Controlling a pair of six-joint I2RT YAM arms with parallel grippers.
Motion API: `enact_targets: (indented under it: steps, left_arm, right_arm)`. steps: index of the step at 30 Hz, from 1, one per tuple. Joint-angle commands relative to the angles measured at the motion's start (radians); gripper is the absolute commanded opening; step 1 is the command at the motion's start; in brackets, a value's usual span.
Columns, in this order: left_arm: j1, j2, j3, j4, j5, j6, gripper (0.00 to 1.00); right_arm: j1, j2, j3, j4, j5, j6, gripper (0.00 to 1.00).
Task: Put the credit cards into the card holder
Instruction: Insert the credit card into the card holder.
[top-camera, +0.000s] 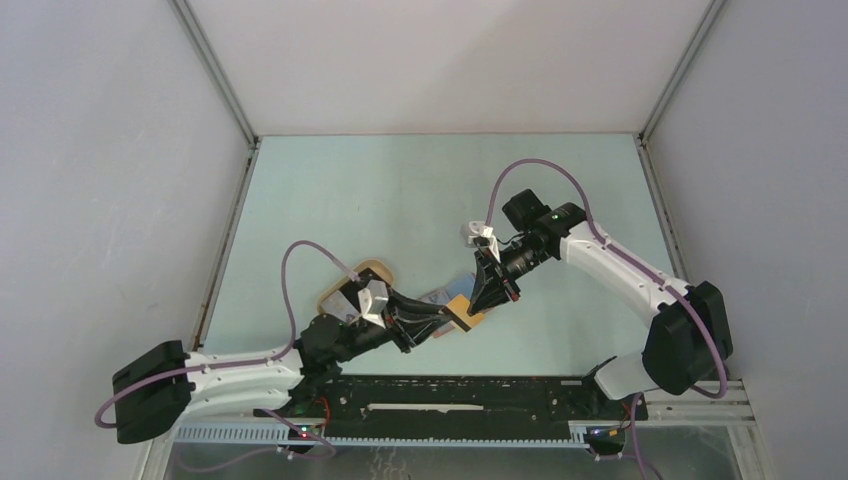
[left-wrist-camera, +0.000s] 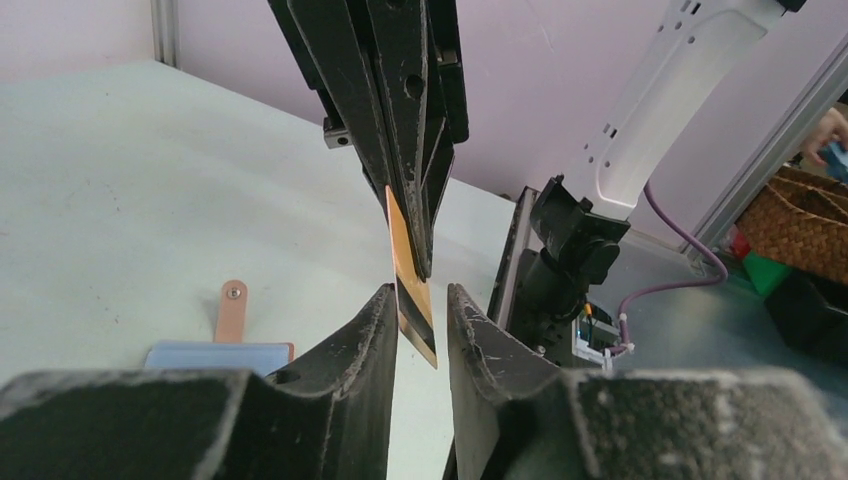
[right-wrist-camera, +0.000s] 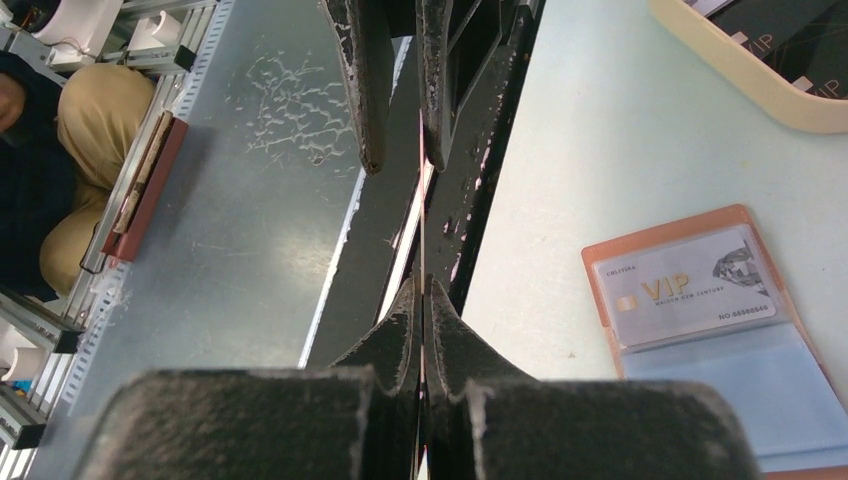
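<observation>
The right gripper (right-wrist-camera: 422, 285) is pinched tight on a thin orange-yellow plastic card (left-wrist-camera: 403, 255), which its own wrist view shows only as a hairline edge. The left wrist view gives the card's face. It hangs in the air on edge, its short axis running from the right fingers down to its dark-striped long edge. That edge sits between the fingers of the left gripper (left-wrist-camera: 420, 305), which stand narrowly apart with a slit of light beside the card, not clamped. From above, the card bridges both grippers just beside the open reddish-brown leather card holder (right-wrist-camera: 720, 385), flat on the pale green table (top-camera: 400, 190). The right wrist view best shows a silver VIP card (right-wrist-camera: 690, 290) in its grey-blue slot, and dark cards (right-wrist-camera: 790, 45) in the pale tan oval tray (right-wrist-camera: 760, 95).
</observation>
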Motion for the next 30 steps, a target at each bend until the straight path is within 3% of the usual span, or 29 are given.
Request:
enact_targets:
  steps: [1, 13, 24, 30]
  left_arm:
    - [0.007, -0.018, 0.051, -0.055, 0.011, -0.010, 0.29]
    - [0.015, 0.063, 0.063, 0.061, 0.054, -0.057, 0.14]
    - [0.027, 0.075, 0.052, 0.105, 0.057, -0.096, 0.21]
    - [0.047, 0.094, 0.051, 0.119, 0.058, -0.137, 0.15]
  right_arm:
    - [-0.002, 0.006, 0.039, -0.004, -0.005, 0.019, 0.00]
    - [0.003, 0.024, 0.039, -0.005, 0.000, 0.022, 0.00]
    - [0.004, 0.029, 0.039, -0.005, 0.003, 0.022, 0.00]
    - [0.006, 0.033, 0.039, -0.007, 0.011, 0.016, 0.00]
